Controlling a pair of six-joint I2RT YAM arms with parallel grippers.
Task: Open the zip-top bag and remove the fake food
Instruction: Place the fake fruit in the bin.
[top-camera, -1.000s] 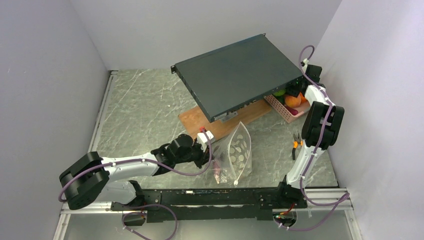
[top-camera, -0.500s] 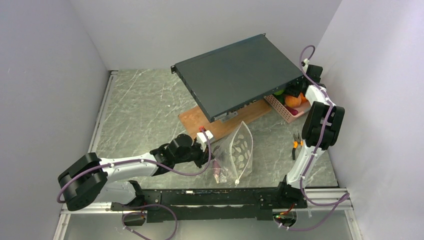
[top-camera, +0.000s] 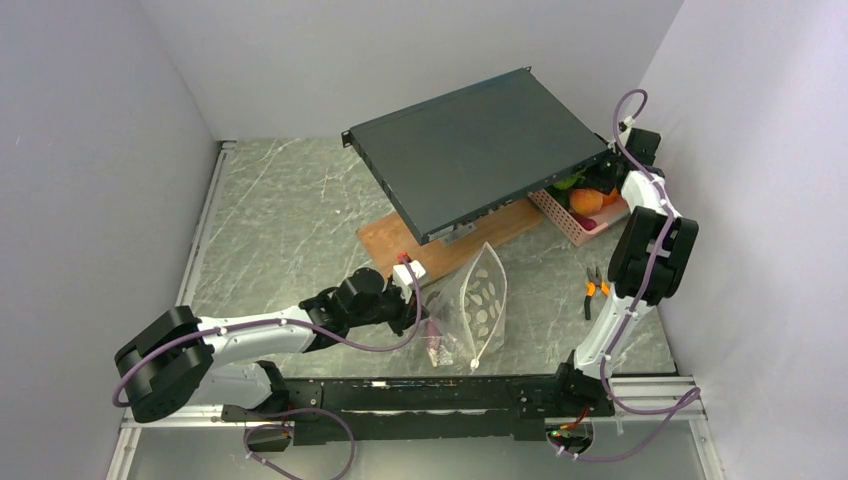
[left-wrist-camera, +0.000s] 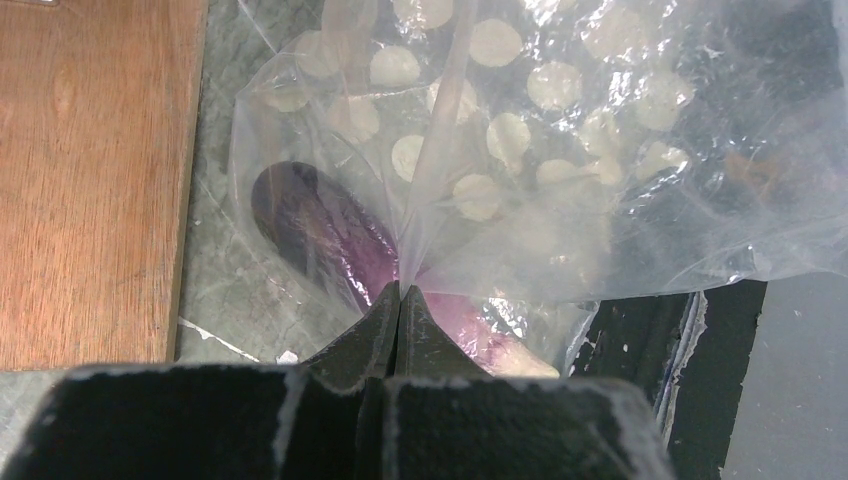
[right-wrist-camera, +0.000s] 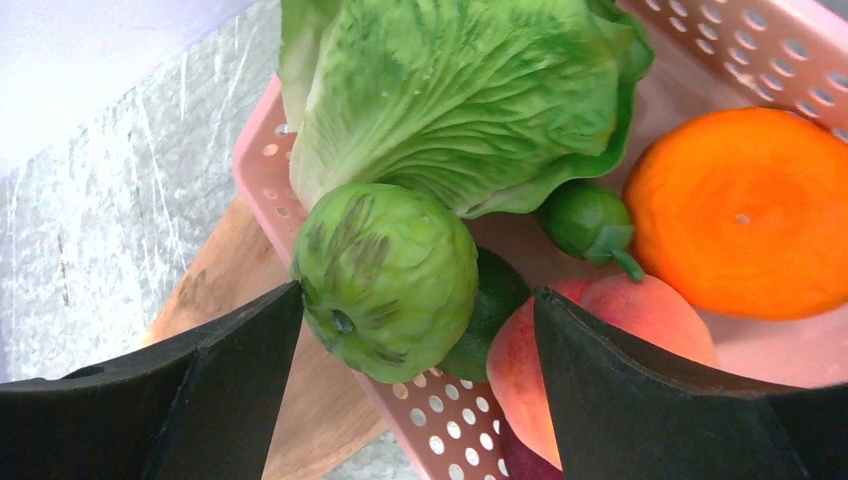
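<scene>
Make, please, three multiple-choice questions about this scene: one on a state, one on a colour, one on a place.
1. The left tool is:
A) shut on the film of the zip-top bag
B) open above the bag
C) shut on nothing

2. The food piece inside the bag is:
A) orange
B) purple
C) green

3. The right tool hangs:
A) over the bag
B) beside the left tool
C) over the pink basket

Key:
1 A, its jaws pinch a fold of plastic.
2 B, the purple shows through the film.
3 C, the basket fills the view between its open jaws.
</scene>
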